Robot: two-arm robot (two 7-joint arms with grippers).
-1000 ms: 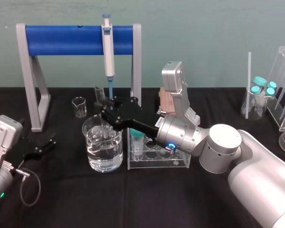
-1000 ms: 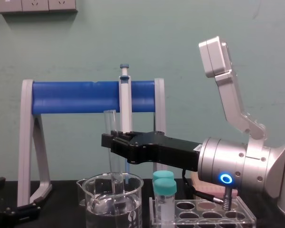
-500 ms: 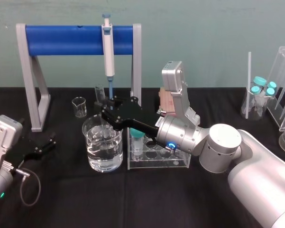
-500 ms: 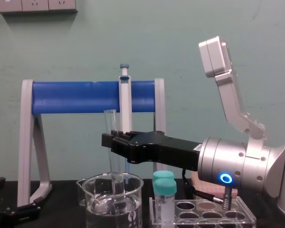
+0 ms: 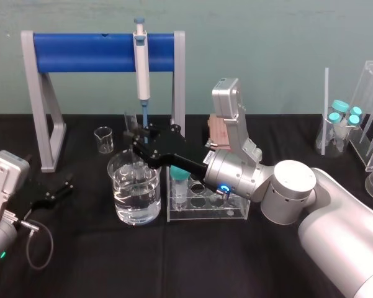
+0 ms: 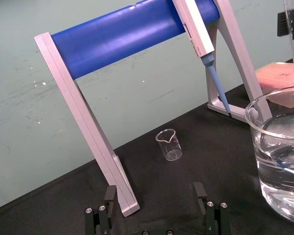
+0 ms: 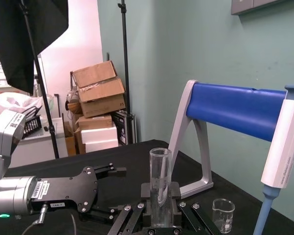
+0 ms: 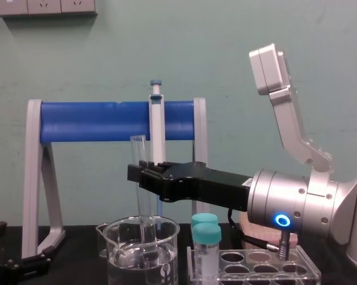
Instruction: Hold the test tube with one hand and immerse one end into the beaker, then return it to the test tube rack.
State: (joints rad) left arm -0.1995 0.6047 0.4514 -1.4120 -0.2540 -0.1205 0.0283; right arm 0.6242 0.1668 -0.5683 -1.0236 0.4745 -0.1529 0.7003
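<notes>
A: Now, head view: what holds what?

B: The right gripper [image 5: 138, 138] is clamped on the test tube [image 5: 130, 119], upright over the beaker [image 5: 136, 194]. The beaker stands just beside the test tube rack [image 5: 206, 205]. The left gripper [image 5: 53, 192] lies parked at the left of the table [image 5: 236, 261], well apart from the beaker.

A: Left wrist view?

B: The left gripper's own fingers are spread wide with nothing between them. The test tube passes down inside the beaker's rim.

A: Right wrist view?

B: The fingers press the glass from either side, below its open mouth.

A: Chest view, and progress?

B: The rounded end sits within the beaker, at or near the water [image 8: 142, 264]. Whether it is wetted cannot be told. By judgement, pickup is done and immersion is under way or just complete. Lifting out and reseating in a free rack hole remain.
</notes>
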